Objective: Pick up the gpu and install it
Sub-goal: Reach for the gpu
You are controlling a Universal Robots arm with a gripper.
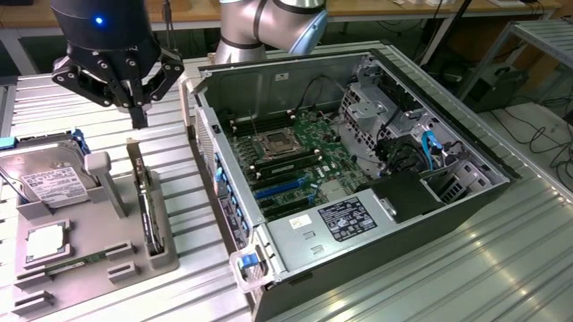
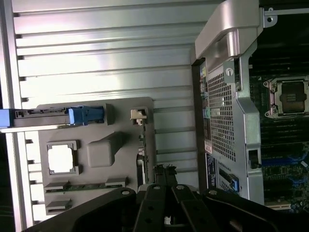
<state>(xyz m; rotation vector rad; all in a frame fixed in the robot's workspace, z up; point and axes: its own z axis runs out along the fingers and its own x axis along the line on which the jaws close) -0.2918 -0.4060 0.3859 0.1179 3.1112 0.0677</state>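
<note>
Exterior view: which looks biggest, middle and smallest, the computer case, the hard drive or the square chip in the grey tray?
1. computer case, by far the biggest.
2. hard drive.
3. square chip, the smallest.
The hard drive and the chip lie close together, so nearness does not muddle that pair.

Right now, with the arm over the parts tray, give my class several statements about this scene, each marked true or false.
1. The hand is shut and hangs above the gray tray. True.
2. The gpu is seated in the motherboard. False: it stands on edge in a slot of the gray tray, outside the case.
3. The computer case lies open with the motherboard exposed. True.
4. The hard drive is mounted inside the computer case. False: it sits in the gray tray, at the exterior view's left.
</note>
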